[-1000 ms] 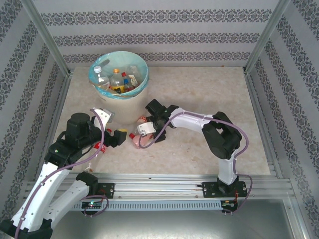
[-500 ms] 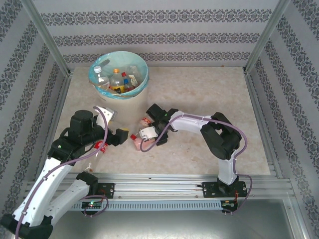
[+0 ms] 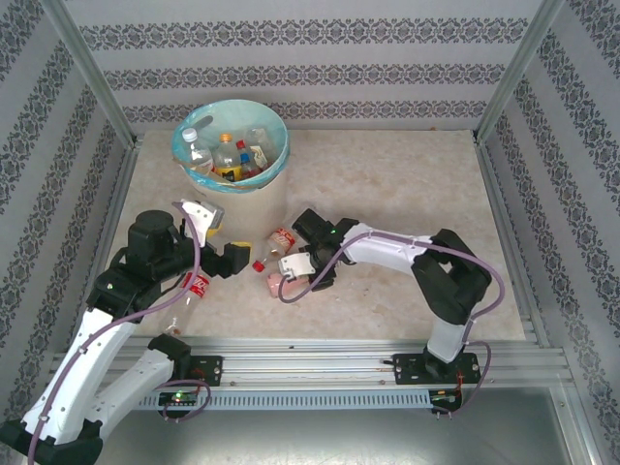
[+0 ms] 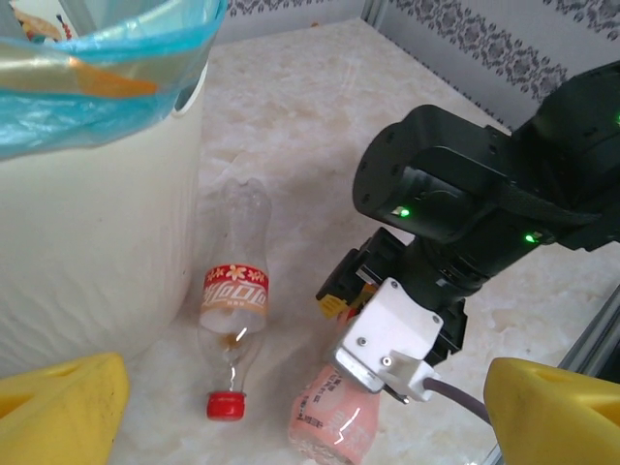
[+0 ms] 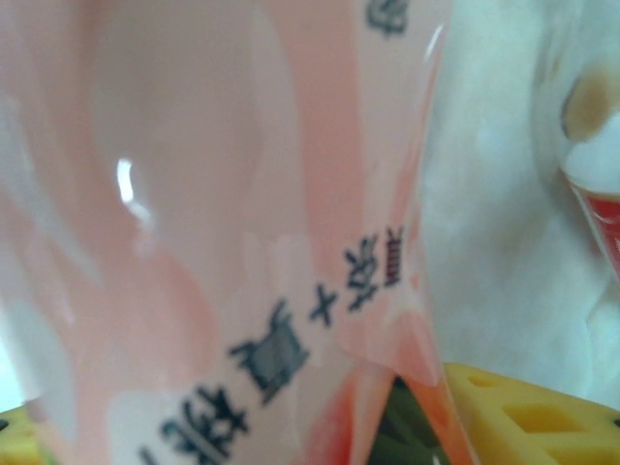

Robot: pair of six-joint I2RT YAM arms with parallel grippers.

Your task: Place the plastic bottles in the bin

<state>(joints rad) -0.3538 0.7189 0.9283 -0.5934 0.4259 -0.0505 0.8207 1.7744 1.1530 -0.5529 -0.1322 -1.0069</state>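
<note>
near the bin, right gripper straddles pink bottle.

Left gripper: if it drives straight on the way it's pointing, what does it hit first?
Probably the red-capped bottle lying beside the bin, ahead of the open left gripper. The pink-labelled bottle in the right gripper lies just right; depth is unclear.
</note>
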